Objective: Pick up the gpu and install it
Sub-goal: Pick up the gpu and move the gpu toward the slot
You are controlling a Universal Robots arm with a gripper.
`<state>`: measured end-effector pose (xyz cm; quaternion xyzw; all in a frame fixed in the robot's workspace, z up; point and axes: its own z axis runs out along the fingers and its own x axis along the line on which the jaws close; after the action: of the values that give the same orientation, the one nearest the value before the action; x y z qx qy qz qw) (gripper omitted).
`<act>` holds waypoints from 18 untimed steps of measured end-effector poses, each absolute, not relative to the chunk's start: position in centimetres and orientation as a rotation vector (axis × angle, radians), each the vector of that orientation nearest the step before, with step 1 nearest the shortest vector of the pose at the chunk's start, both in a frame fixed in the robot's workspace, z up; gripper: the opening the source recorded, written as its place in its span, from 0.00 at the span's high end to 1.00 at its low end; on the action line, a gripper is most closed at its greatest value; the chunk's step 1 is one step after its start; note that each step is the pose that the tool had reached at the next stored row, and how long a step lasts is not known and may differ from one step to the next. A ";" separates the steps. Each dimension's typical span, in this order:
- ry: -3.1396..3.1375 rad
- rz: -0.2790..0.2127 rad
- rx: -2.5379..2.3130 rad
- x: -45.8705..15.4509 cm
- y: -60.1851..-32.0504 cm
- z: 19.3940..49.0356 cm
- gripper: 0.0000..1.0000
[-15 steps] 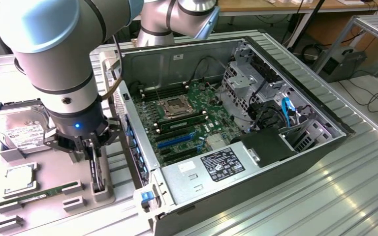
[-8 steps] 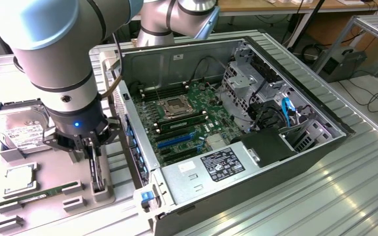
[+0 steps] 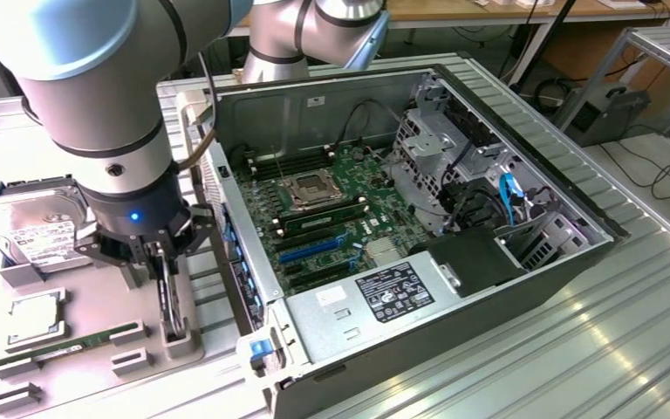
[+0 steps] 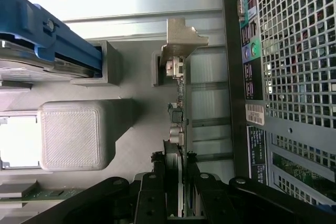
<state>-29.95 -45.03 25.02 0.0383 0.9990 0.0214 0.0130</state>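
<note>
Standing on its long edge in the grey slotted holder [image 3: 179, 335], the gpu [image 3: 170, 297] sits at about eight o'clock in the exterior view, so we can take it from above. Our gripper [image 4: 175, 171] straddles it, fingers pinching its two faces. The open computer case [image 3: 452, 201] lies just beside it at three o'clock, motherboard facing up.

End effector [image 3: 163, 264] downward, pinched closed.
</note>
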 end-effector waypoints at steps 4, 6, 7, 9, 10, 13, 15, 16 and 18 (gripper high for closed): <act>3.112 0.067 0.119 -29.9 -45.0 25.3 0.74; 3.112 0.067 0.119 -29.9 -45.0 25.4 0.74; 3.112 0.067 0.119 -29.9 -45.0 25.5 0.74; 3.112 0.067 0.119 -30.0 -45.0 25.6 0.74; 3.112 0.067 0.119 -29.9 -44.9 25.7 0.74; 3.112 0.067 0.119 -29.9 -44.9 25.9 0.74; 3.112 0.067 0.119 -29.9 -44.9 26.0 0.74; 3.112 0.067 0.119 -29.9 -44.9 26.0 0.74; 3.112 0.067 0.119 -29.9 -44.9 26.1 0.74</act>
<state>-29.95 -44.86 26.08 0.0383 0.9989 0.0215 0.0131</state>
